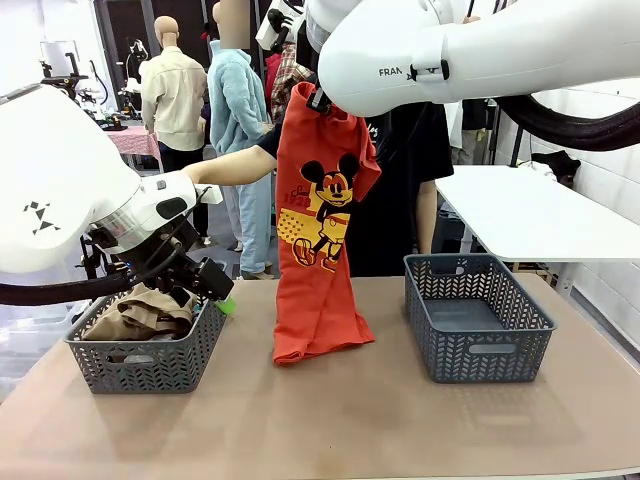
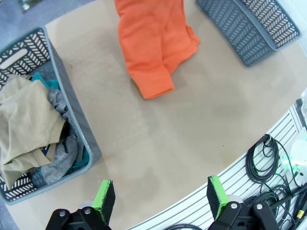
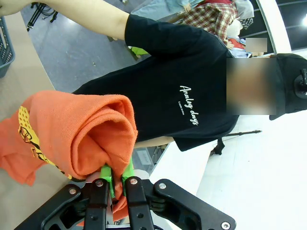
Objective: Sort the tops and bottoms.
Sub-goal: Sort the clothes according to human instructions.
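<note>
My right gripper (image 1: 318,100) is shut on the top edge of the orange garment (image 1: 320,230), a cartoon-mouse shirt that hangs down with its hem resting on the table. In the right wrist view the green pads (image 3: 109,176) pinch a fold of the orange cloth (image 3: 91,129). My left gripper (image 1: 222,298) stands open over the near right corner of the left grey basket (image 1: 150,368). That basket (image 2: 81,134) holds the khaki-tan garment (image 2: 29,120) on top of the grey (image 2: 62,153) and teal (image 2: 48,82) ones. The left gripper (image 2: 160,199) has nothing between its fingers.
A second grey basket (image 1: 478,345) stands empty at the table's right. A person in a black T-shirt (image 3: 177,91) stands behind the hanging shirt, one arm (image 1: 235,163) stretched toward my left arm. Bare tabletop (image 2: 168,139) lies between the baskets.
</note>
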Tool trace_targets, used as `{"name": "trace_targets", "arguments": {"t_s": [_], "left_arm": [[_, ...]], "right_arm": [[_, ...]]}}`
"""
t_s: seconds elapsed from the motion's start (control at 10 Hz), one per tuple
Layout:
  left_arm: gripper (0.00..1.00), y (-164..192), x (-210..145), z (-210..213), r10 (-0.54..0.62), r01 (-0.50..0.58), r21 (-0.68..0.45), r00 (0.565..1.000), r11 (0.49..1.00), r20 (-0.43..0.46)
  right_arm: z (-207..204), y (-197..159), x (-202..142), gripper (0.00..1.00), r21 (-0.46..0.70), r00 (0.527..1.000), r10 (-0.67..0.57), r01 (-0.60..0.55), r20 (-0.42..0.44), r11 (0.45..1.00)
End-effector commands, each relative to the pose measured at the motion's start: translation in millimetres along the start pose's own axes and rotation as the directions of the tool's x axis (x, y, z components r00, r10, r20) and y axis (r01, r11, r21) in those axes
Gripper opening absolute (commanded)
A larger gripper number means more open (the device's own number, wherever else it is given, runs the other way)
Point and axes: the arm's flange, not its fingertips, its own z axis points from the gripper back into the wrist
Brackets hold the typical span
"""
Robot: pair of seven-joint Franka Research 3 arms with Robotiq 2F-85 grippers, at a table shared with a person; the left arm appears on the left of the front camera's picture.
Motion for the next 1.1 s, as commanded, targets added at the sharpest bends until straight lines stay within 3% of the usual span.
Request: {"name": "trace_targets", "arguments": {"t_s": [0.0,0.4,0.6,1.0], "left_arm": [[1.0,0.0,-1.4,-0.3,0.001,-0.001,-0.006,1.0,1.0,-0.003],[1.0,0.0,0.0,0.0,0.0,0.0,0.0,1.0,1.0,0.0],[1.0,11.0,-2.2,20.5,-0.021,0.021,-0.054,1.0,0.998,-0.008],[1.0,62.5,-12.4,91.3,-0.074,0.076,0.109,0.997,0.991,-0.018]], "right_arm": [[2.9,-2.7,-0.2,0.0,-0.011,1.0,0.001,-0.001,0.001,1.0],[2.9,-2.7,-0.2,0.0,-0.011,1.0,0.001,-0.001,0.001,1.0],[2.9,-2.7,-0.2,0.0,-0.011,1.0,0.001,-0.001,0.001,1.0],[2.9,-2.7,-0.2,0.0,-0.011,1.0,0.001,-0.001,0.001,1.0]]}}
